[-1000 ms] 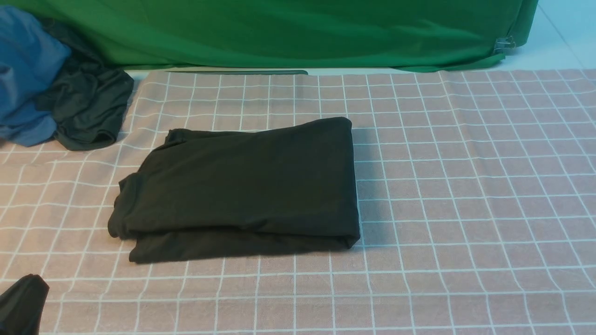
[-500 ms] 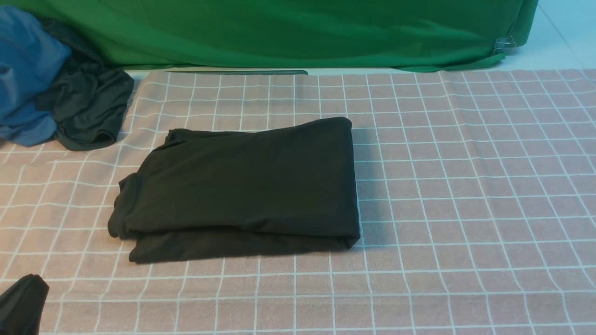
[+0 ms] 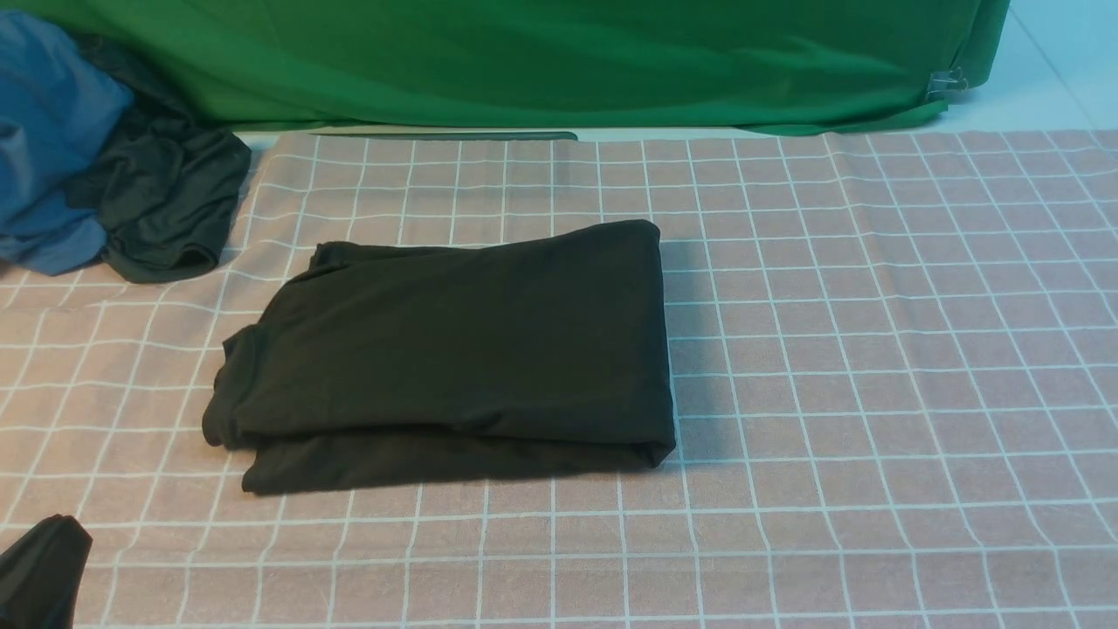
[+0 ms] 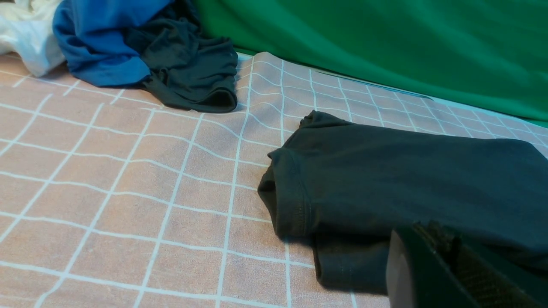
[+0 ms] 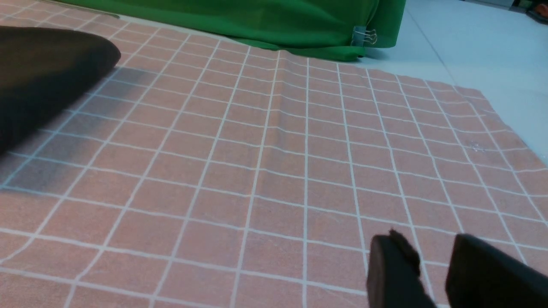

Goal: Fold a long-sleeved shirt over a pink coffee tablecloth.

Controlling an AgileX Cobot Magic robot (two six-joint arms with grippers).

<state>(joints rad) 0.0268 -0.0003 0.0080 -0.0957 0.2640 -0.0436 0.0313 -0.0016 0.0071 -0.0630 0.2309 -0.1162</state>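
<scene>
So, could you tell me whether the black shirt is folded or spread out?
Folded: the shirt lies as a compact layered rectangle, sleeves tucked away, on the tablecloth.

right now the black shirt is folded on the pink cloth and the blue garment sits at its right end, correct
Not quite. The shirt is folded on the pink cloth, but the blue garment sits beyond its left end, at the cloth's far left corner, not its right. The front view shows this.

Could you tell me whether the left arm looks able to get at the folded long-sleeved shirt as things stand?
Probably yes: the left hand sits shut just beside the long-sleeved shirt, with only bare pink coffee tablecloth around it.
</scene>
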